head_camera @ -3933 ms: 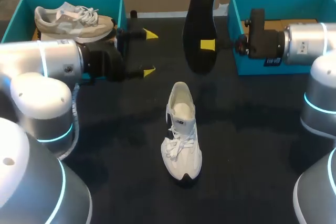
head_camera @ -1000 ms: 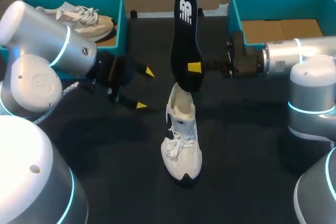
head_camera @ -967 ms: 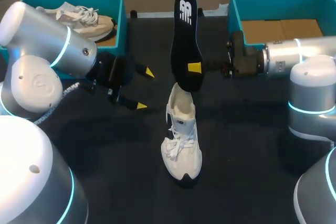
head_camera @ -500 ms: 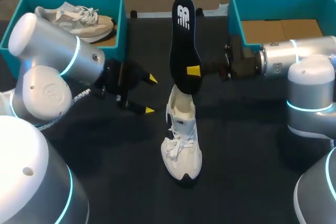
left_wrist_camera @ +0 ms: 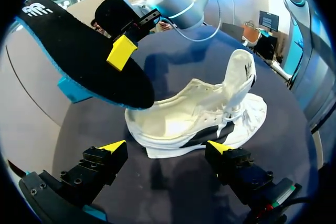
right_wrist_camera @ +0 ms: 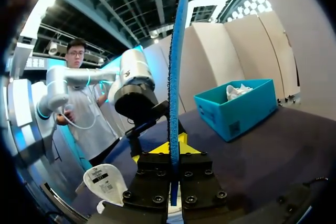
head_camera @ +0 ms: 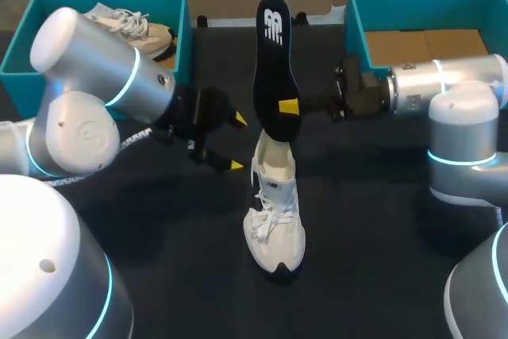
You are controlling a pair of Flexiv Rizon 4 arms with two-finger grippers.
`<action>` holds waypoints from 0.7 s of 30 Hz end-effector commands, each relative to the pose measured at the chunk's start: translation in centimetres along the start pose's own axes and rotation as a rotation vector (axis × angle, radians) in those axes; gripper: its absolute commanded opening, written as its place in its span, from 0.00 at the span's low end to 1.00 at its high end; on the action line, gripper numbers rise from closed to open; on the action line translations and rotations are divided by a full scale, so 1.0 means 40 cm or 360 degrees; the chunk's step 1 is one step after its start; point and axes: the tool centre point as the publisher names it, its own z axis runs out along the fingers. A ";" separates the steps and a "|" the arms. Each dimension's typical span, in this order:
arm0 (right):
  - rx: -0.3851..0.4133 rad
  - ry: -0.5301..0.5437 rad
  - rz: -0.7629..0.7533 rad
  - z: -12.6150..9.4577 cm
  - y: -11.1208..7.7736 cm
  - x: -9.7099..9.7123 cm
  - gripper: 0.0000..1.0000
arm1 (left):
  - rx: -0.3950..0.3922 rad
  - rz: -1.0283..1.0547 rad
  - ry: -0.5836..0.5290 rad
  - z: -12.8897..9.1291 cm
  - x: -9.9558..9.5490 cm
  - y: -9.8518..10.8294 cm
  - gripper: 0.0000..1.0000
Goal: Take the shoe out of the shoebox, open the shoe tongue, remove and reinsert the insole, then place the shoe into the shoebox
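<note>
Since the earliest frame, the left arm had swung in toward the middle of the bench (head_camera: 381,220). The right arm had carried the insole (head_camera: 272,69) leftward and down toward the white shoe (head_camera: 275,208).

At far left sat a teal shoebox (head_camera: 181,29) holding a second shoe (head_camera: 131,25). Next came the left end effector (head_camera: 237,142), fingers spread and empty, just beside the white shoe's heel. In the left wrist view the shoe lay ahead of those open fingers, untouched.

The white shoe stood at the middle of the bench, out of its box, tongue raised. The black insole hung upright above it, its lower end at the heel opening but apparently not yet inside. The right end effector (head_camera: 289,106) was clenched on the insole near that lower end. At far right stood the other shoebox (head_camera: 357,45), with no shoe in it.

Removal looked finished. Seating the insole and boxing the shoe remained.
</note>
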 end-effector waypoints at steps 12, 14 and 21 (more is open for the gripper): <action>-0.0048 0.0078 -0.0073 0.031 -0.024 0.003 0.00 | 0.0020 -0.0114 -0.0025 0.066 0.019 0.019 1.00; -0.0048 0.0078 -0.0073 0.031 -0.024 0.003 0.00 | 0.0029 -0.0126 -0.0044 0.068 0.022 0.019 1.00; -0.0048 0.0078 -0.0073 0.031 -0.024 0.003 0.00 | 0.0037 -0.0139 -0.0061 0.073 0.028 0.023 1.00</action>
